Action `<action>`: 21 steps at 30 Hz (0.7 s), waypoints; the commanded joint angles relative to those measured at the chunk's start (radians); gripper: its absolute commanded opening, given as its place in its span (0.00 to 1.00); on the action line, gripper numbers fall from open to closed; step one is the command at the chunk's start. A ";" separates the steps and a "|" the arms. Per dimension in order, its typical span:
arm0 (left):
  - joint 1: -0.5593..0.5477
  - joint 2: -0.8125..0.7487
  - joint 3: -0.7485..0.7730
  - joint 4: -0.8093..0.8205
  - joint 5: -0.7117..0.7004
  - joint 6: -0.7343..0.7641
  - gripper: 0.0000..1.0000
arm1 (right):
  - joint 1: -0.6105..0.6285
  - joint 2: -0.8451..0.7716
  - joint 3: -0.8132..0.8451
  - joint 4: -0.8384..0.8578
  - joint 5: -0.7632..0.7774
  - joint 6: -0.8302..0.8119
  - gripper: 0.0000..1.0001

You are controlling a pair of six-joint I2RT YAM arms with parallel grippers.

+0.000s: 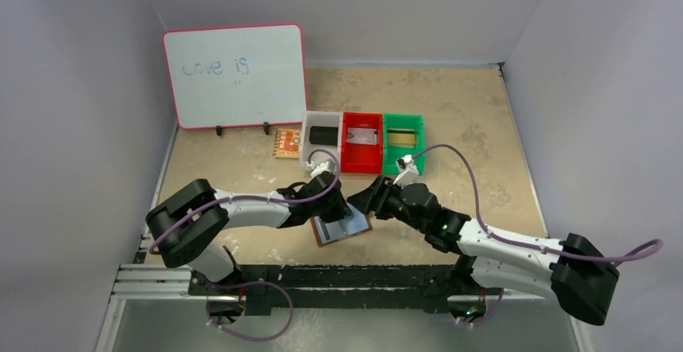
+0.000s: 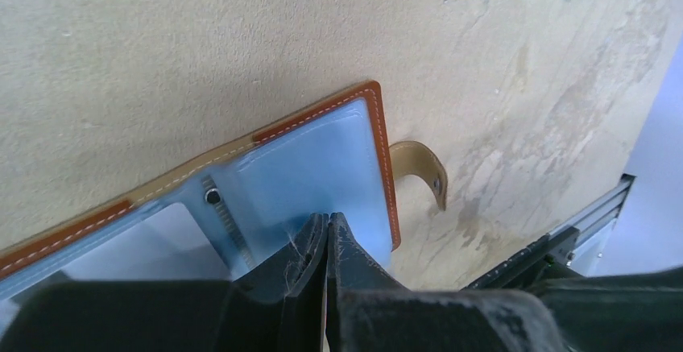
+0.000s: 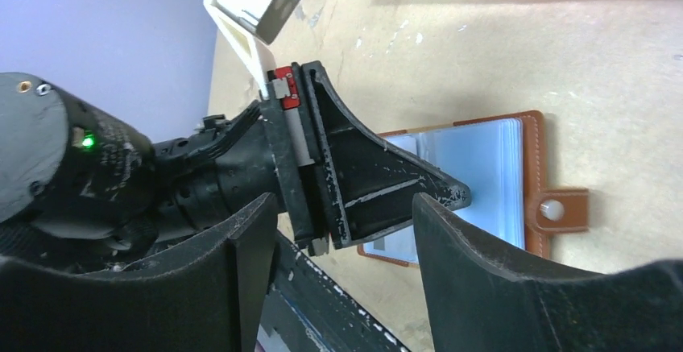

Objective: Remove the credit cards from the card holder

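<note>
The brown leather card holder (image 1: 348, 231) lies open on the table, its pale blue-grey pocket panels facing up (image 2: 322, 167) (image 3: 491, 167). Its closing tab (image 2: 423, 163) (image 3: 560, 209) sticks out at one side. My left gripper (image 1: 342, 209) (image 2: 329, 219) is shut, with its tips resting on a pocket panel and nothing visible between the fingers. My right gripper (image 1: 372, 199) (image 3: 342, 200) is open and empty, just right of the holder and beside the left fingers. I cannot make out any separate credit card in the holder's pockets.
Three small bins stand behind in a row. The white one (image 1: 308, 126) holds a dark item, the red one (image 1: 346, 147) a pale card-like item, the green one (image 1: 389, 151) a yellowish one. An orange-yellow patterned notebook (image 1: 287, 142) lies left of them. A whiteboard (image 1: 236, 74) stands at the back left.
</note>
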 commanded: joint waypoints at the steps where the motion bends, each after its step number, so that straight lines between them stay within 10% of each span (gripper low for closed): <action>1: -0.015 0.060 0.061 -0.017 0.000 0.026 0.00 | -0.002 -0.081 -0.049 -0.057 0.085 0.042 0.65; 21: -0.019 -0.465 -0.067 -0.449 -0.381 -0.058 0.11 | -0.002 0.291 0.129 0.073 -0.149 -0.114 0.37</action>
